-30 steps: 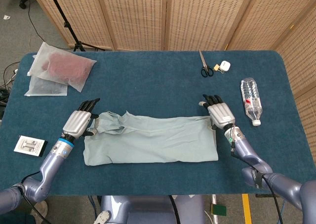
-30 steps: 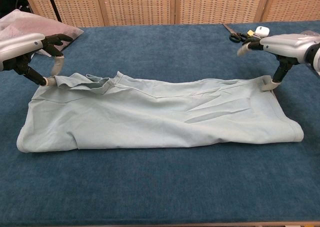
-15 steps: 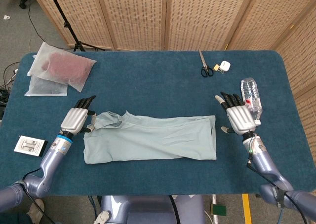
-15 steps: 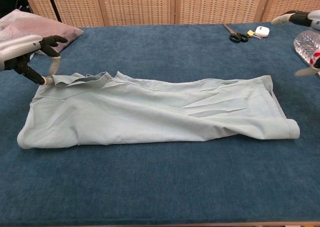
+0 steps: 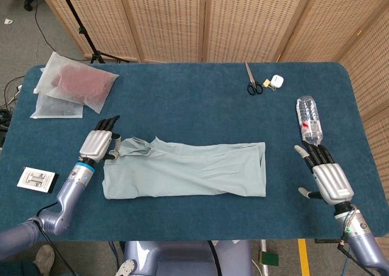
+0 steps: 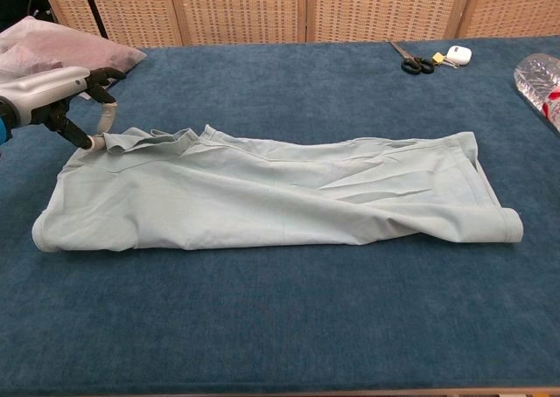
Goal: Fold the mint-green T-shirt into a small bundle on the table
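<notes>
The mint-green T-shirt (image 5: 182,169) (image 6: 280,196) lies folded into a long flat band across the middle of the table, collar end to the left. My left hand (image 5: 97,145) (image 6: 57,91) is at the band's far left corner and pinches the cloth there between thumb and a fingertip. My right hand (image 5: 325,177) hovers with fingers spread and nothing in it near the table's front right, well clear of the shirt's right edge. The chest view does not show the right hand.
Scissors (image 5: 253,81) (image 6: 411,62) and a small white case (image 5: 277,80) lie at the back. A water bottle (image 5: 310,123) (image 6: 538,73) lies on its side at the right. Plastic bags (image 5: 76,84) sit back left, and a small card (image 5: 37,179) near the left edge.
My right hand let go of the shirt's right edge and drew back to the right, toward the table's front. The left hand stayed on its corner.
</notes>
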### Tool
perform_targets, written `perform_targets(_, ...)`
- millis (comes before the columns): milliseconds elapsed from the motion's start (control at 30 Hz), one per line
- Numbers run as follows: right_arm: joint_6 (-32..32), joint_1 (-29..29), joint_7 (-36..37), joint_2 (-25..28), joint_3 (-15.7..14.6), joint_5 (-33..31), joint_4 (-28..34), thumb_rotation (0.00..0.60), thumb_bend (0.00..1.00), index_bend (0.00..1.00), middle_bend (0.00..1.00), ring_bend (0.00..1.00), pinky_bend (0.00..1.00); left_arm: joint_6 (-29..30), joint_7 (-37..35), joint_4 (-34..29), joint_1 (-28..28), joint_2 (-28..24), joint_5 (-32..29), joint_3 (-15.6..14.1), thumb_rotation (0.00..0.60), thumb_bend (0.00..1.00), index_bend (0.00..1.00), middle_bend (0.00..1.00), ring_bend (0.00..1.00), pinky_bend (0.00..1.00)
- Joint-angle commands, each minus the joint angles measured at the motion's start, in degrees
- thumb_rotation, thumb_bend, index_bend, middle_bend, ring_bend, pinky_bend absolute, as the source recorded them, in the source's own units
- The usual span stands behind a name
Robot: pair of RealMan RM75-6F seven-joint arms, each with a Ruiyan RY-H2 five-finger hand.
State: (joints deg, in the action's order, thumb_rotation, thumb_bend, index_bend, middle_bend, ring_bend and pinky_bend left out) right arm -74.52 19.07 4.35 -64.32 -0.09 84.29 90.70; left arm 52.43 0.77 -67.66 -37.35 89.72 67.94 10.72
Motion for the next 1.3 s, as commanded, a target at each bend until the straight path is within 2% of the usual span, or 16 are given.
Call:
perform_targets(33,-0.5,-0.5,0.6,0.4,0.0,0.6,-0.1,0.6,0.0,0.0,0.0,0.0,0.0,0.2,0.7,0.8,-0.2,0.6,-0.3,0.2,0.6,0.63,0.73,0.0,0.0,0.0)
perform_targets(100,-0.8,-0.7,0.8,0.6,0.1,0.7,-0.1,0.6,0.0,0.0,0.0,0.0,0.0,0.5,1.0,1.4,-0.2,1.0,-0.4,0.3,0.6,0.62,0.73,0.0,0.0,0.0)
perform_targets(200,-0.9,-1.0,1.1,0.7,0.3,1.0,0.0,0.6,0.0,0.0,0.0,0.0,0.0,1.3,1.4,2.4,-0.2,1.8,-0.5,0.5,0.6,0.62,0.65,0.0,0.0,0.0)
perform_targets(267,-0.6,-1.1,1.2,0.9,0.3,1.1,0.1,0.6,0.0,0.0,0.0,0.0,0.0,1.0,2.3,3.7,-0.2,2.5,-0.9,0.3,0.6,0.61,0.49,0.0,0.0,0.0)
perform_targets(333,-0.5,-1.1,1.1,0.9,0.3,1.3,0.3,0.6,0.0,0.0,0.0,0.0,0.0,0.8,2.9,4.5,-0.4,3.2,-1.9,0.7,0.6,0.59,0.15,0.0,0.0,0.0)
perform_targets(367,-0.4,-1.2,1.0,0.9,0.4,1.3,0.4,0.6,0.0,0.0,0.0,0.0,0.0,1.1,3.0,4.8,-0.3,3.5,-2.4,1.1,0.6,0.59,0.05,0.0,0.0,0.0)
perform_targets(400,-0.4,-1.3,0.9,0.9,0.4,1.4,0.4,0.6,0.0,0.0,0.0,0.0,0.0,1.3,3.1,4.9,-0.3,3.7,-2.7,1.3,0.6,0.58,0.01,0.0,0.0,0.0)
perform_targets(567,0.0,-1.4,0.6,0.9,0.6,1.4,0.5,0.6,0.0,0.0,0.0,0.0,0.0,1.5,4.3,4.8,0.1,3.7,-4.6,2.1,0.6,0.54,0.0,0.0,0.0,0.0)
perform_targets(600,0.0,-1.5,0.5,1.0,0.7,1.4,0.5,0.6,0.0,0.0,0.0,0.0,0.0,1.6,3.7,4.4,0.3,3.4,-4.6,2.3,0.6,0.49,0.0,0.0,0.0,0.0)
perform_targets(667,0.1,-1.5,0.4,1.0,0.7,1.5,0.6,0.6,0.0,0.0,0.0,0.0,0.0,2.1,2.9,4.0,0.5,3.2,-4.4,2.5,0.6,0.32,0.0,0.0,0.0,0.0)
perform_targets(733,0.2,-1.6,0.3,1.1,0.8,1.5,0.8,0.6,0.0,0.0,0.0,0.0,0.0,2.6,2.2,3.7,0.8,3.0,-4.0,2.7,0.6,0.06,0.0,0.0,0.0,0.0)
perform_targets(800,0.3,-1.7,0.1,1.1,0.8,1.7,0.9,0.6,0.0,0.0,0.0,0.0,0.0,2.5,2.6,3.4,0.8,2.5,-3.8,2.4,0.6,0.0,0.0,0.0,0.0,0.0)
perform_targets(900,0.4,-1.8,0.1,1.2,0.8,1.8,1.0,0.6,0.0,0.0,0.0,0.0,0.0,2.7,1.8,2.9,0.9,2.2,-3.3,2.5,0.6,0.0,0.0,0.0,0.0,0.0)
perform_targets(1100,0.8,-1.9,0.0,1.3,1.0,2.0,1.2,0.6,0.0,0.0,0.0,0.0,0.0,5.2,-3.1,3.5,1.3,2.4,1.5,1.5,0.6,0.0,0.0,0.0,0.0,0.0)
perform_targets(1300,0.6,-2.1,0.4,1.6,1.1,2.4,1.4,0.6,0.0,0.0,0.0,0.0,0.0,8.7,-5.6,2.5,3.2,0.1,7.2,-1.7,0.6,0.0,0.0,0.0,0.0,0.0)
